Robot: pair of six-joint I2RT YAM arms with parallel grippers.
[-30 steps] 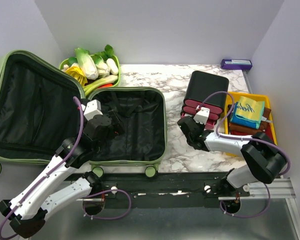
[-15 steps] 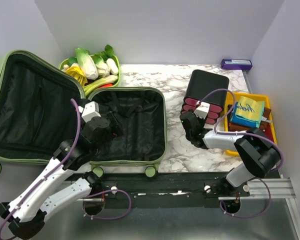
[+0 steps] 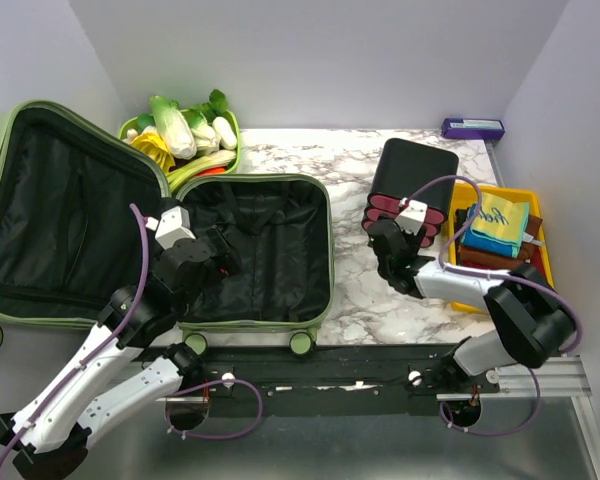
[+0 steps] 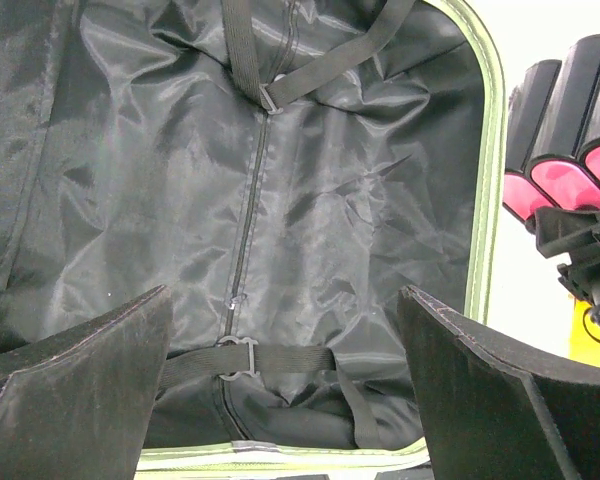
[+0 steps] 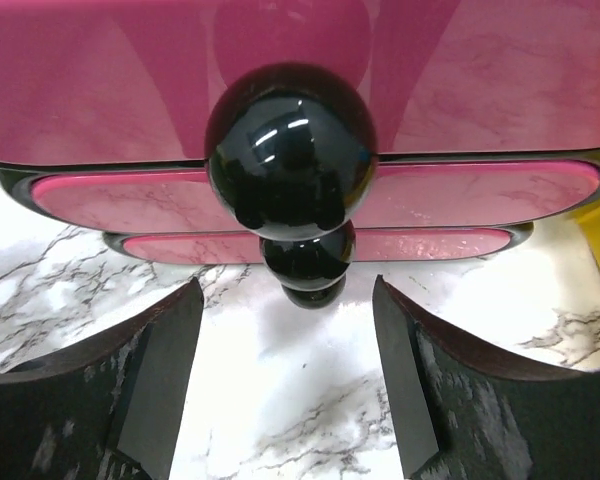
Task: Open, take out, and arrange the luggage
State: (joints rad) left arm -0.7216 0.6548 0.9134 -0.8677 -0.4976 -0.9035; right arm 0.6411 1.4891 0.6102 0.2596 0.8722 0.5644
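R tool (image 5: pixel 286 290): closer to drawer box (image 3: pixel 412 165) than 1 s ago, wrist gone up & twd back; fingers apart, nothing clamped; black knobs (image 5: pixel 290 150) dead ahead btwn them in wrist view.
L tool (image 4: pixel 285 300): slid a bit left & back twd arm bases vs 1 s ago; fingers wide apart, nothing held; over black lining (image 4: pixel 310 200) in right half of luggage (image 3: pixel 60 220).
luggage: same spot as 1 s ago; left part of bench (image 3: pixel 320 155), lying open, both halves lining-up; lid half far left, other half nearer bench centre.
drawer box: unmoved; right of luggage, apart from it; just beside yellow tray (image 3: pixel 495 190), contact unclear.
count, luggage: 1, in 2 halves; green wheels (image 3: pixel 300 343) at near edge, 3 plainly seen.
count, drawer box: 1; 3 pink fronts (image 5: pixel 310 190), 3 knobs.
count, tray: 1, w/ folded blue-yellow cloth (image 3: pixel 495 225) on top.
count, veg basket (image 3: pixel 237 145): 1, green, behind luggage.
count, purple box (image 3: pixel 472 127): 1, back right corner.
count, arms: 2.
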